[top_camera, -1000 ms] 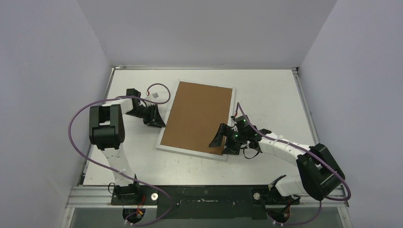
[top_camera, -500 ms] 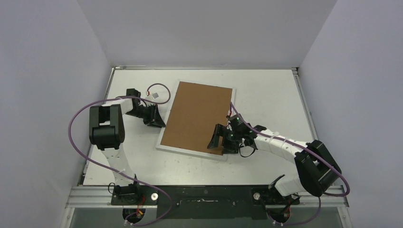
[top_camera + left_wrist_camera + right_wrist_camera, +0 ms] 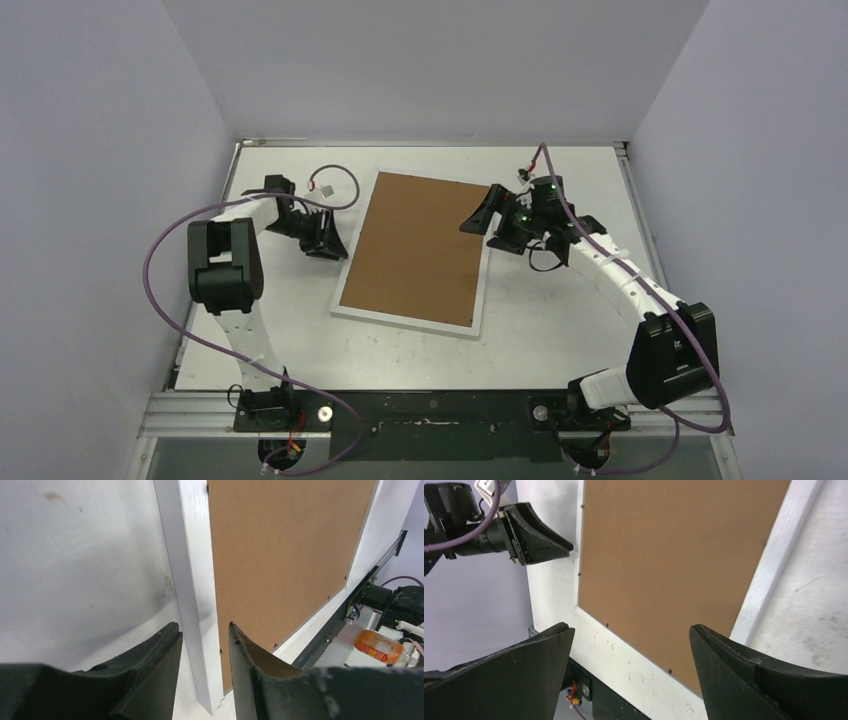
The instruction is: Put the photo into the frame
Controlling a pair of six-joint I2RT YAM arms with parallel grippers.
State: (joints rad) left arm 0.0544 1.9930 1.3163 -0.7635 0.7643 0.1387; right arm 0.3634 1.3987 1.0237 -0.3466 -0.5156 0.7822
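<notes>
The frame (image 3: 405, 322), a large rectangle with a narrow white border, is lying flat at the picture's centre, turned slightly clockwise, a brown backing board (image 3: 420, 248) filling its middle.

The scuffed white bench (image 3: 560, 340) carries the frame (image 3: 400, 322), which lies flat near its middle with a brown backing board (image 3: 415, 245) filling it.

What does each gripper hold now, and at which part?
Right gripper: open, holds nothing. Left gripper straddles the frame at its left border; a grip cannot be told.
</notes>
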